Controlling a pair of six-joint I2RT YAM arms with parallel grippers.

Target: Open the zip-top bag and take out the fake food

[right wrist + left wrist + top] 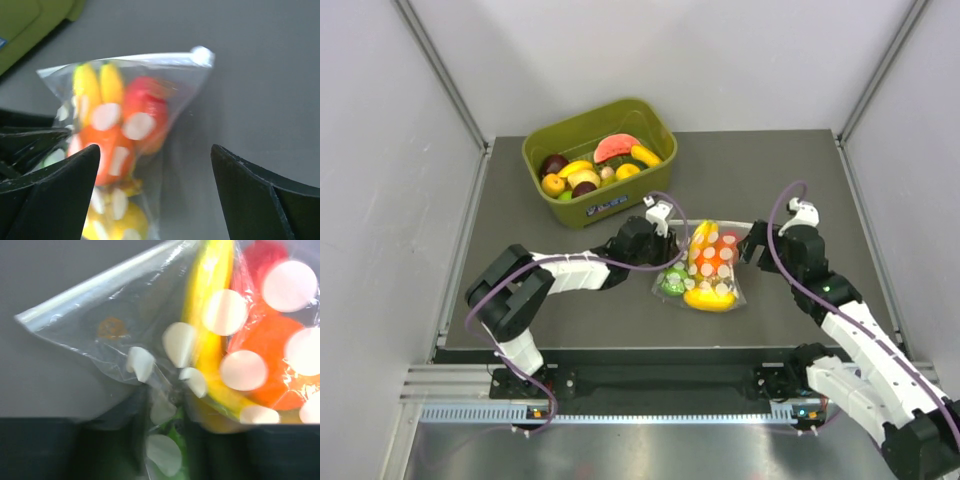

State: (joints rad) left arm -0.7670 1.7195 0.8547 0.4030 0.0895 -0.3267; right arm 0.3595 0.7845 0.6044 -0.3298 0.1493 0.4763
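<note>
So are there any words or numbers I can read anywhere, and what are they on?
No text here can be read.
Sticker on the front of the olive-green tub: too small to read.
Faint orange mark on the zip-top bag: blurred, and I cannot tell if it is writing.

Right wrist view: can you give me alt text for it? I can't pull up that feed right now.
A clear zip-top bag holding fake food (yellow banana, red and orange pieces) lies on the grey table, zip strip at the top. The right gripper faces it, jaws open to either side. A corner of an olive-green tub shows at upper left.
</note>
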